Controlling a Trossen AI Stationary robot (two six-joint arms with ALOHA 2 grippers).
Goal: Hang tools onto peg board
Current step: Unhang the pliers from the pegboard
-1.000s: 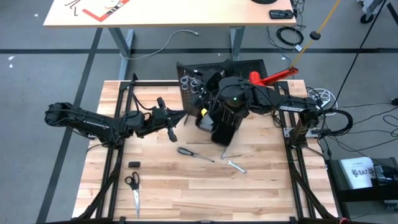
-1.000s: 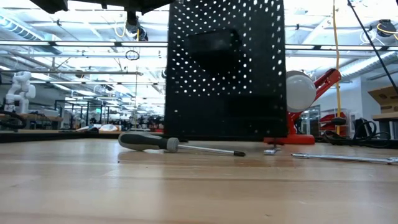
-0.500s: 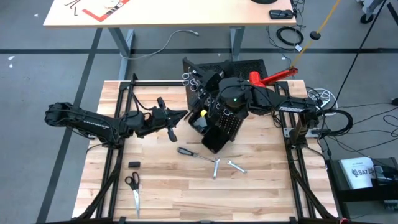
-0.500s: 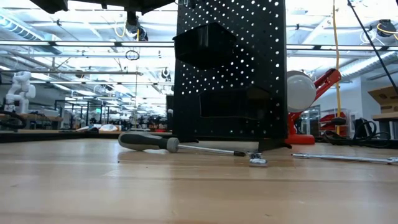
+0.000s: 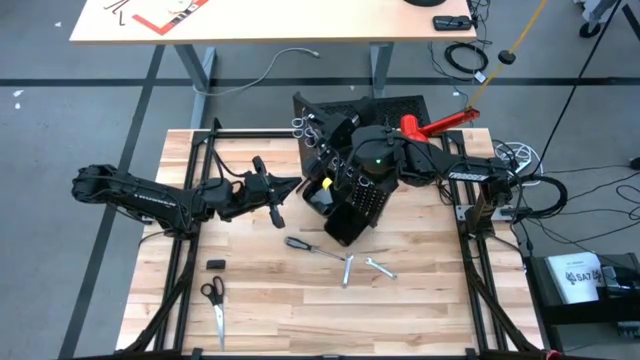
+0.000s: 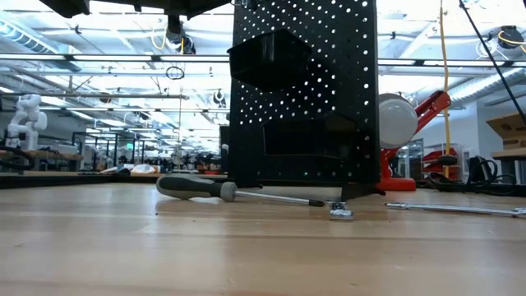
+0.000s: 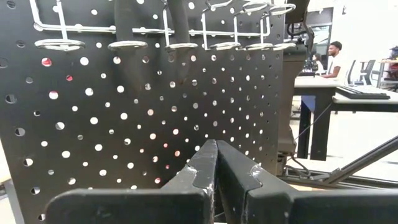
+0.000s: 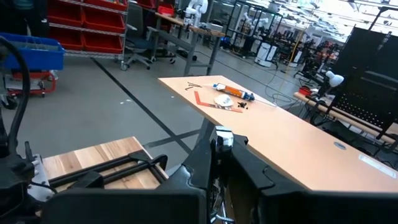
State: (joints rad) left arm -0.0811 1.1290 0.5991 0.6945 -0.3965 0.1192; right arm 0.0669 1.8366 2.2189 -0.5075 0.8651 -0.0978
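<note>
The peg board (image 5: 352, 190) stands on the table (image 5: 260, 300) near its middle, with a row of silver rings (image 7: 168, 45) along its top and a black bin (image 6: 267, 59) on its face. The right gripper (image 5: 340, 130) sits at the board's top edge, its fingers pressed together on a thin metal piece. The left gripper (image 5: 272, 200) waits just beside the board, fingers pressed together. A screwdriver (image 5: 312, 248) and two wrenches (image 5: 365, 267) lie on the table in front of the board.

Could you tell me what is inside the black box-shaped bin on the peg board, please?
The black box-shaped bin shows only its closed outer walls in the low view; its contents are hidden.
</note>
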